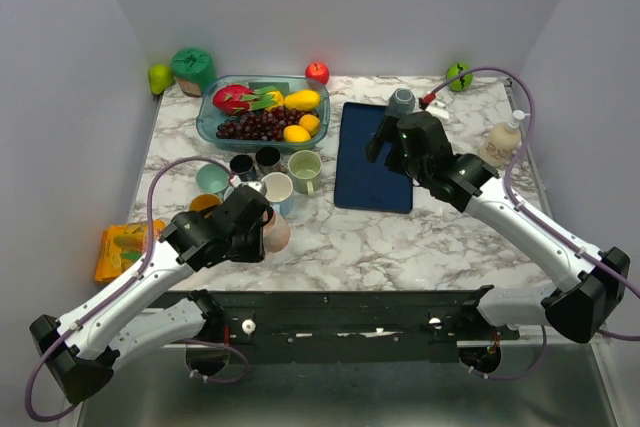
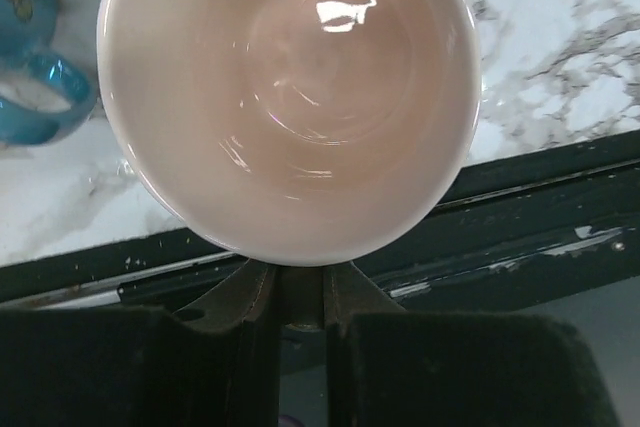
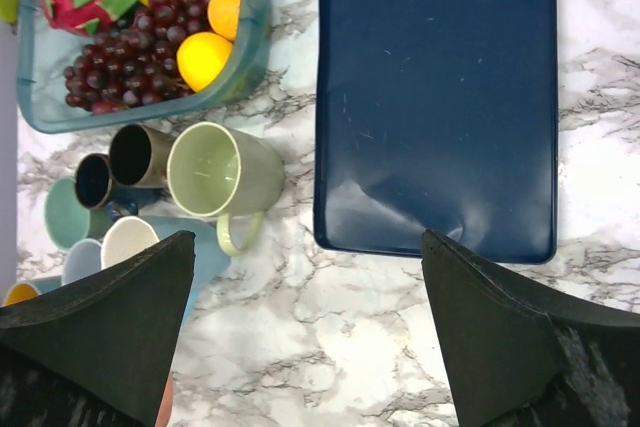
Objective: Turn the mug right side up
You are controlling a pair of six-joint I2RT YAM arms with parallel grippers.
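A pink mug point(image 1: 276, 232) is in my left gripper point(image 1: 262, 219) near the table's front edge, left of centre. In the left wrist view the mug's point(image 2: 290, 97) open mouth faces the camera, and the left gripper point(image 2: 300, 282) is shut on its handle. My right gripper point(image 1: 396, 143) hangs open and empty above the dark blue mat point(image 1: 372, 157). In the right wrist view the open right gripper point(image 3: 310, 247) frames bare marble and the mat's point(image 3: 440, 97) near edge. A grey mug point(image 1: 400, 100) stands upside down at the mat's far end.
Several mugs cluster left of the mat, among them a light green one point(image 1: 305, 169) point(image 3: 225, 172). A teal bowl of fruit point(image 1: 255, 107) stands behind them. A soap bottle point(image 1: 503, 137) is at the right, an orange packet point(image 1: 120, 247) at the left edge, and an apple point(image 1: 317, 71) at the back.
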